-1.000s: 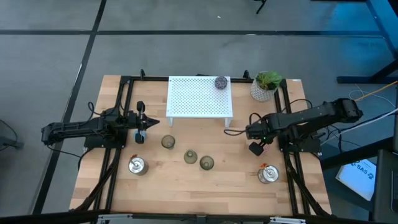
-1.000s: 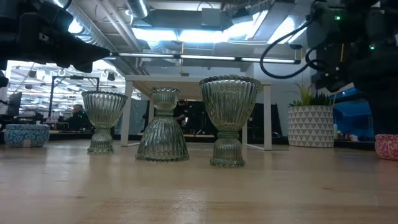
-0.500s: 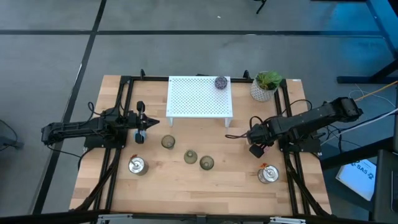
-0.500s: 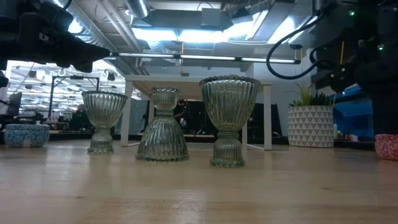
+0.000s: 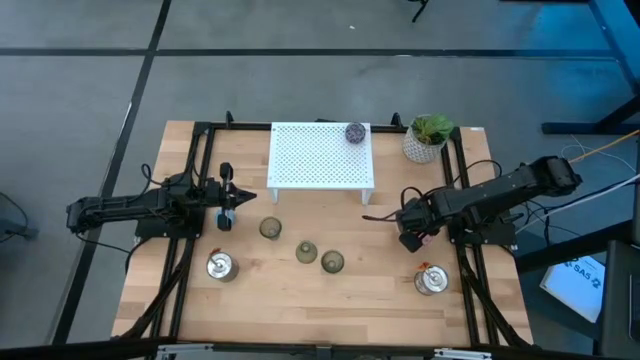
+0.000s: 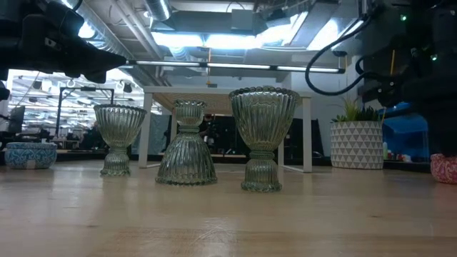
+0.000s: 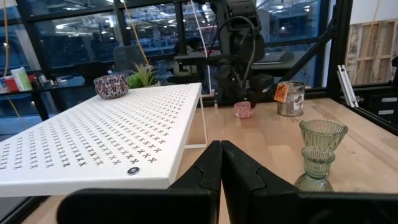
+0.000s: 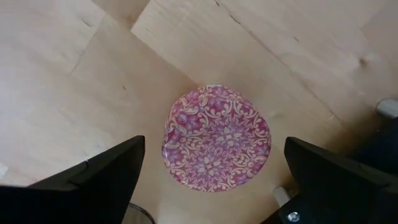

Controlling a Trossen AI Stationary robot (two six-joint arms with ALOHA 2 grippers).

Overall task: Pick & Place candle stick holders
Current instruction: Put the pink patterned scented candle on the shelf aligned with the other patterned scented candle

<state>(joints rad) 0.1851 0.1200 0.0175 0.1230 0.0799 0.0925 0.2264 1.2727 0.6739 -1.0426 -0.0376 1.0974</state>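
Since a second ago the right gripper (image 8: 214, 186) has drawn in over the pink holder (image 8: 216, 138), which its own arm now partly hides in the high view; the left arm has not shifted. Its two dark fingers (image 8: 93, 174) stand spread wide, one to each side of the cup and clear of it, grasping nothing. The wrist camera looks straight down on the holder: a small round cup with a pink and white floral pattern, sitting on the pale wood table (image 8: 74, 74). In the low view only an edge of it shows, cut off at the picture's right border.

The left gripper (image 7: 221, 162) waits near the table's left side with its fingers pressed together, empty, just beside the white perforated rack (image 5: 320, 155). On the rack's far right corner sits the purple holder (image 5: 354, 132), patterned and dark. The blue holder (image 6: 28, 154) shows at the low view's left edge; from above it is largely hidden under the left gripper.

Three olive glass holders (image 5: 306, 251) stand in a loose diagonal row in the middle of the table, ribbed and stemmed; the middle one looks inverted. Two shiny silver holders sit nearer the front, one on the left (image 5: 220, 265) and one on the right (image 5: 431, 280). A white pot with a green plant (image 5: 425, 138) stands beside the rack.
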